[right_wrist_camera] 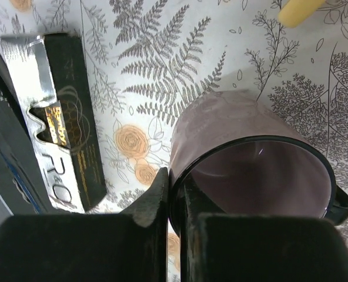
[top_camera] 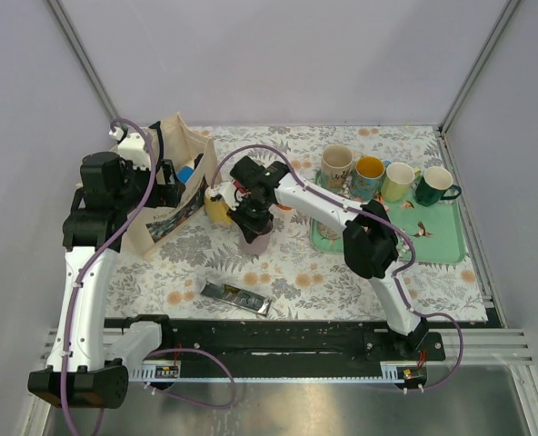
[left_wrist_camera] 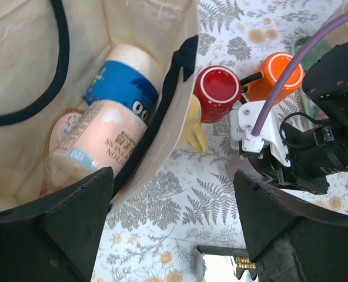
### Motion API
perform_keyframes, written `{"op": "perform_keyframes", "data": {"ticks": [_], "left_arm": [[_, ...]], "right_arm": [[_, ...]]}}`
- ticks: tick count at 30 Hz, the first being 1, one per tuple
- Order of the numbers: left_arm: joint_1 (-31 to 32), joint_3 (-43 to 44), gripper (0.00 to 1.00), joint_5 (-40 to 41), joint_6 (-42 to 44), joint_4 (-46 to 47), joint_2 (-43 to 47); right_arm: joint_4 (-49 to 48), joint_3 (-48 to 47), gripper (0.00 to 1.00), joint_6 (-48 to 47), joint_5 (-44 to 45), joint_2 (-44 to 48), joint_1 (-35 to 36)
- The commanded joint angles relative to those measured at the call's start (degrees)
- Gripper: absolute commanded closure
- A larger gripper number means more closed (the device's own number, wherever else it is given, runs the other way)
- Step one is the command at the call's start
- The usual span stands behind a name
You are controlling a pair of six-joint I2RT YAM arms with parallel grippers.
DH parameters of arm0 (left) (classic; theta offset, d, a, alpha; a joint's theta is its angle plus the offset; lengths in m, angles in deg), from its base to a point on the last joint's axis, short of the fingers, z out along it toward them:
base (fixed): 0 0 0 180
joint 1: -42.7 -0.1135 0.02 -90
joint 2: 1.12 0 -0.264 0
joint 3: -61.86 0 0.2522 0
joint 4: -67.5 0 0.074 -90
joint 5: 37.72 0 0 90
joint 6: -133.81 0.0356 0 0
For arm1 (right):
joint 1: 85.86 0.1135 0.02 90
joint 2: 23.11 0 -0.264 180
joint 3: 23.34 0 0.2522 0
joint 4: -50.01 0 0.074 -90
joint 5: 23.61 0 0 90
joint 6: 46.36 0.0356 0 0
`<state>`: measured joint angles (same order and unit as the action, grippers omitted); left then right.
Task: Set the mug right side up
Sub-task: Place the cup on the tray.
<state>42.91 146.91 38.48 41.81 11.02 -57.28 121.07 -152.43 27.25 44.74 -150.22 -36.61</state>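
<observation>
- Mug: round, matte mauve outside, glossy inside with a black rim and a glossy black handle on the far side from the grip; mouth turned to the wrist camera.
- Sits mid-tabletop in the top view, just beside a yellow mug; cannot tell whether the base touches the cloth.
- Right end effector: black fingers pinched narrow on the mug's rim, one inside the wall and one outside.
- Tabletop: covered by pale cloth printed with grey ferns and small orange roses.
- Flat rectangular box near the mug, apart from it: black with a shiny silver edge, gold script too fine to read, large silver letters only partly legible.
- Teal tray to the right, bird print, carrying four upright mugs in a row: cream, blue with orange inside, pale yellow-green, dark green.
- Red mug and orange mug close together by the yellow one.
- Canvas tote bag, cream with dark straps, at left; inside, a white cylinder with a blue label and a pink pouch, print upside down, not safely readable.
- Left end effector: spread wide above the bag's mouth, gripping nothing.
</observation>
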Motion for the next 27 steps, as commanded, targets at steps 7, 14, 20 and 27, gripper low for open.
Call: {"op": "perform_keyframes", "data": {"ticks": [7, 14, 20, 27], "left_arm": [[-0.2, 5.9, 0.14, -10.0, 2.8, 6.7, -4.7], [2.9, 11.0, 0.16, -12.5, 2.6, 6.9, -9.9], [9.4, 22.4, 0.16, -19.6, 3.1, 5.3, -18.4], [14.8, 26.5, 0.16, -18.4, 5.5, 2.5, -23.7]], "right_arm": [[8.4, -3.2, 1.0, -15.5, -8.6, 20.6, -5.7], [10.0, 9.7, 1.0, -19.4, -6.3, 37.5, -18.2], [12.8, 17.1, 1.0, -27.8, 0.8, 49.5, -34.4], [11.8, 33.6, 1.0, -39.4, 3.6, 59.4, -51.1]]}}
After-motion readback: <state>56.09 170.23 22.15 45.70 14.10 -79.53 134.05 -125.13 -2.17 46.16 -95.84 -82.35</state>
